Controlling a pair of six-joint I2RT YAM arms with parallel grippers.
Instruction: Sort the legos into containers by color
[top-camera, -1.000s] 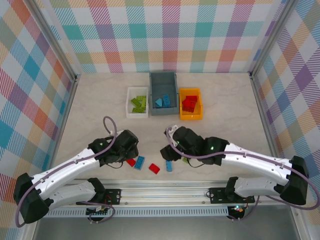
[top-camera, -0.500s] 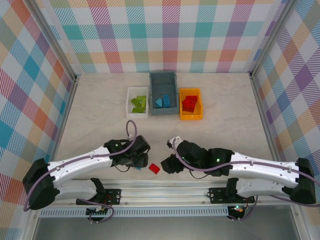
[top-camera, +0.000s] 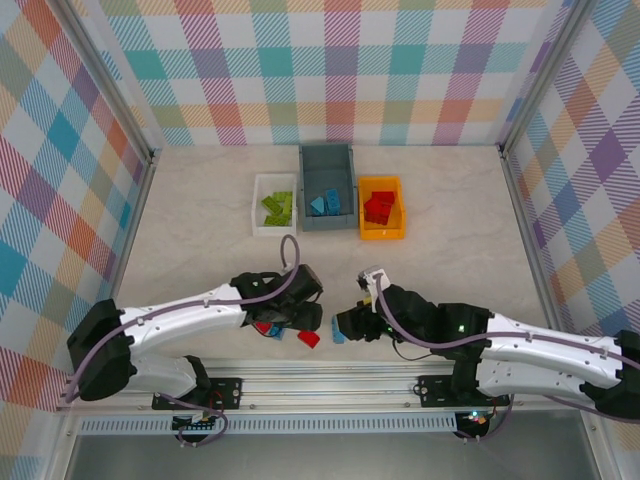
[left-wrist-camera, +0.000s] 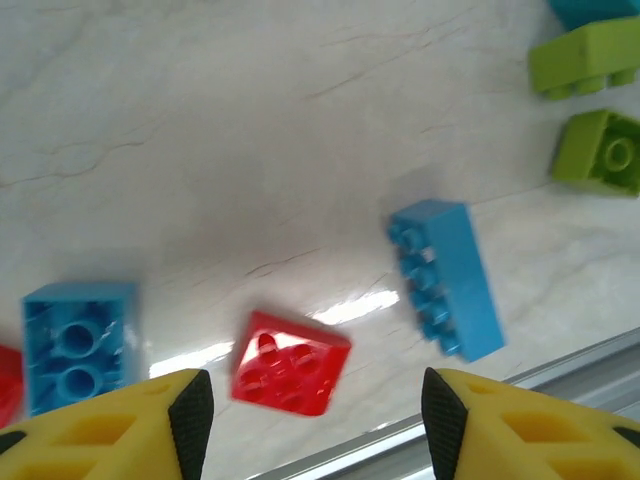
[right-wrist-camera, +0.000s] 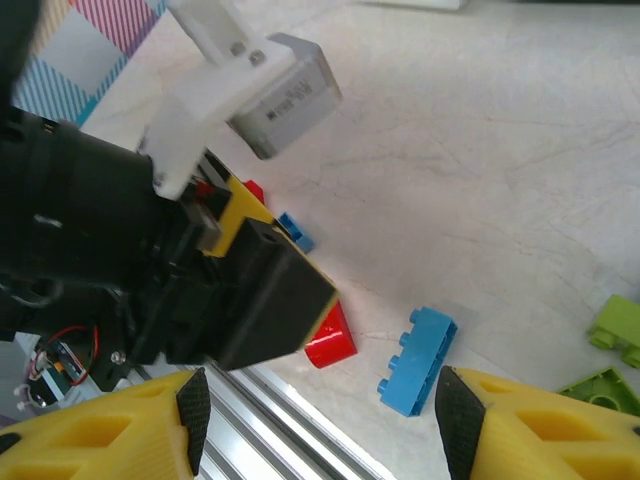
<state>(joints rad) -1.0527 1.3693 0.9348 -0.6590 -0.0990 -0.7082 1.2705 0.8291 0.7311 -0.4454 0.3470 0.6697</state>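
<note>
- Loose legos lie near the table's (top-camera: 200, 220) near edge: red brick (left-wrist-camera: 290, 375), blue brick (left-wrist-camera: 445, 278), green ones (left-wrist-camera: 598, 150).
- Left gripper (left-wrist-camera: 317, 425): fingers apart, empty, red brick just ahead, probably lined up to grab it.
- Right gripper (right-wrist-camera: 320, 430): fingers apart, empty, facing the blue brick.
- Far off, white tray (top-camera: 258, 205) holds green, grey bin (top-camera: 305, 190) blue, orange bin (top-camera: 363, 215) red.

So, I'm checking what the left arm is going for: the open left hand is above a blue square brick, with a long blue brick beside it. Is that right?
Not quite. The brick under the open left hand is a red brick, not a blue one, as the left wrist view shows. The long blue brick does lie beside it.
</note>
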